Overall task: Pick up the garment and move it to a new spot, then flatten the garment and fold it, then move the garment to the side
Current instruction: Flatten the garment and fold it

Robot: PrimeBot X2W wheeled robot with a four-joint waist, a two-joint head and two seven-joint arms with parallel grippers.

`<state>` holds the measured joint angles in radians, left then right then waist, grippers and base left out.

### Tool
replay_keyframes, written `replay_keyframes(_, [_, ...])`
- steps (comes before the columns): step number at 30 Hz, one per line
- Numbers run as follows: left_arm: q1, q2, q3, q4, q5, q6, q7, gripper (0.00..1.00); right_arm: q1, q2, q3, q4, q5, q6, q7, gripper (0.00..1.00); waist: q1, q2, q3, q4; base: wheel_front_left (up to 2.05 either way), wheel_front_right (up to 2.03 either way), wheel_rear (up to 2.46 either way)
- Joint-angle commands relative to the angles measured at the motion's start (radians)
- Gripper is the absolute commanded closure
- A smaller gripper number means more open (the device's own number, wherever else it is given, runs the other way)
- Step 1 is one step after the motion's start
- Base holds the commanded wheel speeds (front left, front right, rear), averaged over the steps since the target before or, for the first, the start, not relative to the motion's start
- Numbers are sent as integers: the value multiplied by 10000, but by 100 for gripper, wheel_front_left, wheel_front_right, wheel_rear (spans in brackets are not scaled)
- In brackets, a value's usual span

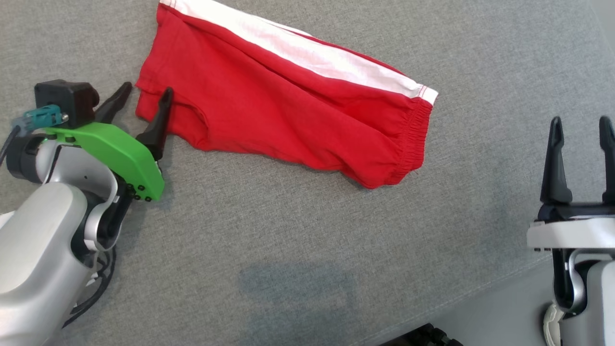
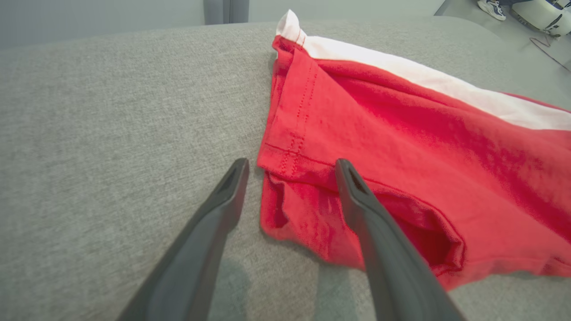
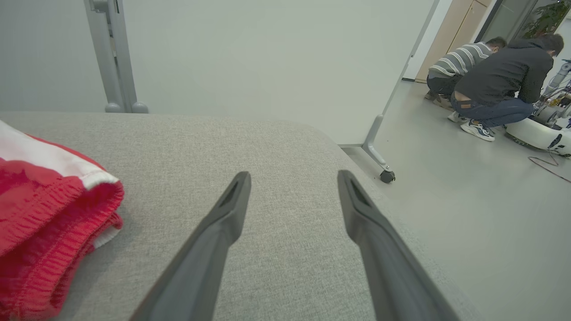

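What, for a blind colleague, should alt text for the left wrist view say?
Red shorts with a white stripe lie on a grey fabric surface. The open left gripper straddles their hemmed corner, one finger over the cloth.

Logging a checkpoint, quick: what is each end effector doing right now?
Left end effector: open, holding nothing, fingers astride a corner of the red shorts.
Right end effector: open, empty, away from the shorts.

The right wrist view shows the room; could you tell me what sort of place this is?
Probably a robotics lab or workshop: a grey fabric-covered worktop, a white partition on castors, and two people crouching beside a white machine with cables.
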<state>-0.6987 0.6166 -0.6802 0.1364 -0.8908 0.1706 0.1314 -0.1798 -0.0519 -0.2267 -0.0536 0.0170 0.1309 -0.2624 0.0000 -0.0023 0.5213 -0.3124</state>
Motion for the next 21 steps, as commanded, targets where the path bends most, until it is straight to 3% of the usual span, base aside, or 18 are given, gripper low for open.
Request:
replay_keyframes(1, [-145,-160,-21,182,-136,-128,-76,0,223,6,-53,185,220,-3,-29,0,0,23,-135,70,0,0,0])
replay_keyframes(8, [-278,-672,-99,948,-500,-368,48,0,649,-1,-33,1180,481,-3,-30,0,0,23,-394,67,0,0,0])
replay_keyframes(15, [-249,-672,-525,1564,-898,-212,1503,0,681,4,-210,1417,641,-3,-31,0,0,23,-576,-10,0,0,0])
replay_keyframes(16, [-287,-717,-592,1607,-983,-192,1764,36,659,9,-246,1429,625,-3,-31,0,0,23,-602,-8,0,0,0])
replay_keyframes(17, [-319,-735,-636,1605,-970,-222,1863,88,657,8,-251,1433,627,-3,-31,0,0,23,-617,-4,0,0,0])
replay_keyframes(18, [-336,-776,-637,1594,-1016,-202,1919,100,663,8,-248,1437,617,-3,-31,0,0,23,-634,4,0,0,0])
replay_keyframes(21, [-282,-761,-676,1503,-1069,-115,2110,100,738,5,-293,1465,635,-3,-31,0,0,23,-729,60,0,0,0])
